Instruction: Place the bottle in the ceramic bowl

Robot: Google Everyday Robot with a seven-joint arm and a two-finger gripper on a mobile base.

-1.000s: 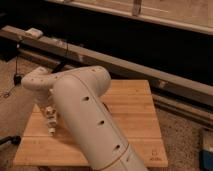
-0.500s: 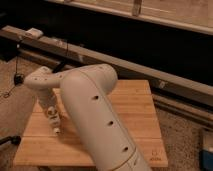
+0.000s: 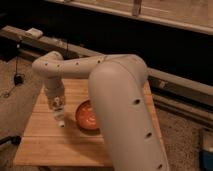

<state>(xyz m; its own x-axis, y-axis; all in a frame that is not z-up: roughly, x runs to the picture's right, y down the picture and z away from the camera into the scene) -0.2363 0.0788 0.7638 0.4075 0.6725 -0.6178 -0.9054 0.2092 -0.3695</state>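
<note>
Your robot's gripper (image 3: 58,111) hangs over the left half of the wooden table (image 3: 50,145), roughly midway between the far edge and the near edge, pointing down at the boards. Its jaws are clenched on the bottle (image 3: 61,120), a small white shape held upright, its lower end showing below the gripper well above the wood.

The ceramic bowl (image 3: 85,116), glossy orange-red, sits on the table near the centre, just beside the bottle on the side away from the left edge. The bottle is outside the bowl, close to its rim and not over it. You see only the left part of the bowl, because the rest is hidden behind the arm (image 3: 122,105).

That arm fills the foreground: 1 thick pale link rises from the lower right of the view and crosses the right half of the table, and a slimmer link runs back toward the far-left corner before bending down to the wrist.

Behind the far edge, a long metal rail (image 3: 170,82) runs across the scene, with a small white object (image 3: 34,33) resting on it at the upper left. A dark cable (image 3: 17,75) hangs down to the speckled floor (image 3: 185,125) beyond the left edge
</note>
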